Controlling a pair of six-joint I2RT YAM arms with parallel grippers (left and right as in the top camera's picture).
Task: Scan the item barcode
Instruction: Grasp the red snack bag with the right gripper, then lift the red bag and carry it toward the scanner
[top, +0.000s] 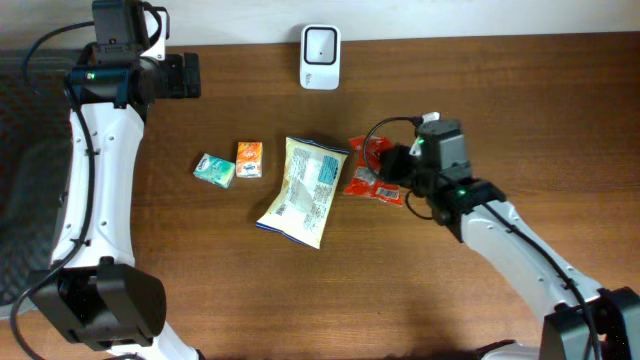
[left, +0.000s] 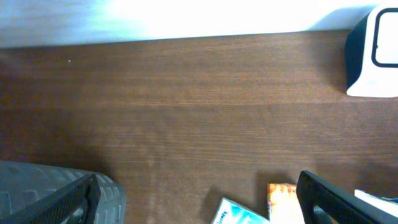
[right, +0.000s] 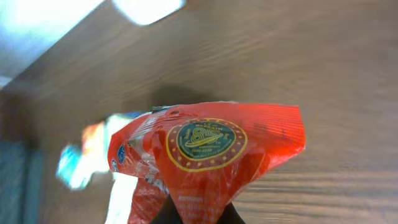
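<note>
The right gripper (right: 199, 214) is clenched on one edge of the crinkly red plastic snack packet (right: 211, 149), which stands directly ahead of its fingers, just beside the pale yellow foil bag (top: 300, 190) on the brown wooden table (top: 500, 100). The left gripper (top: 190, 75) hangs wide open, well apart.

Dark wooden table (top: 300, 300), pale wall (top: 480, 15)

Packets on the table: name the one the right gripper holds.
The red crinkly plastic packet, rightmost of four, pinched in the shut right gripper; the pale yellow bag, orange box and teal packet lie free.
</note>
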